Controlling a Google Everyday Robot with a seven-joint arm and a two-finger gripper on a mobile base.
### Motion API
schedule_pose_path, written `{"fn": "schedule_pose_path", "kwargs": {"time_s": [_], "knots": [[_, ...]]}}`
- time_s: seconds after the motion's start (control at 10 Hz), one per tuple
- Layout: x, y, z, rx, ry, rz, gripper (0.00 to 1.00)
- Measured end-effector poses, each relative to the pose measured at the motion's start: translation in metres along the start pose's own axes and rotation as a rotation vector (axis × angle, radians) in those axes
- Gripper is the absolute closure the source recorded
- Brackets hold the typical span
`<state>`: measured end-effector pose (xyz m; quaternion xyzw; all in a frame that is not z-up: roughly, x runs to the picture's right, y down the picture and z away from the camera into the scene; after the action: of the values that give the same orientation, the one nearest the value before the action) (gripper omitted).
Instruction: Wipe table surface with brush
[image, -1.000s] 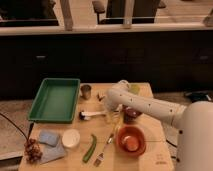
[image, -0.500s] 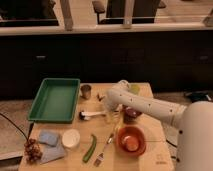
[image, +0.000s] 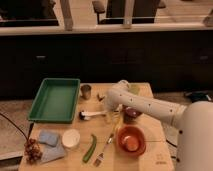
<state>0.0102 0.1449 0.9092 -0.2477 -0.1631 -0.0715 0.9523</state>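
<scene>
The light tan wooden table surface fills the lower middle of the camera view. The brush lies flat on it near the centre, with its dark bristle head pointing left and its white handle pointing right. My gripper hangs down from the white arm, which reaches in from the right. The gripper is at the right end of the brush handle. I cannot tell whether it touches or holds the handle.
A green tray sits at the back left, with a small metal cup beside it. A yellow-handled fork, a green pod, an orange bowl, a white cup, a blue sponge and grapes lie along the front.
</scene>
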Motion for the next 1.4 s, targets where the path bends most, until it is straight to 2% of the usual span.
{"fn": "schedule_pose_path", "kwargs": {"time_s": [0.1, 0.4, 0.6, 1.4], "knots": [[0.0002, 0.0002, -0.0002, 0.0, 0.0, 0.0, 0.55], [0.0015, 0.0011, -0.0039, -0.001, 0.001, 0.002, 0.87], [0.0014, 0.0013, -0.0051, -0.002, 0.001, 0.002, 1.0], [0.0002, 0.0019, -0.0057, 0.0, 0.0, 0.0, 1.0]]}}
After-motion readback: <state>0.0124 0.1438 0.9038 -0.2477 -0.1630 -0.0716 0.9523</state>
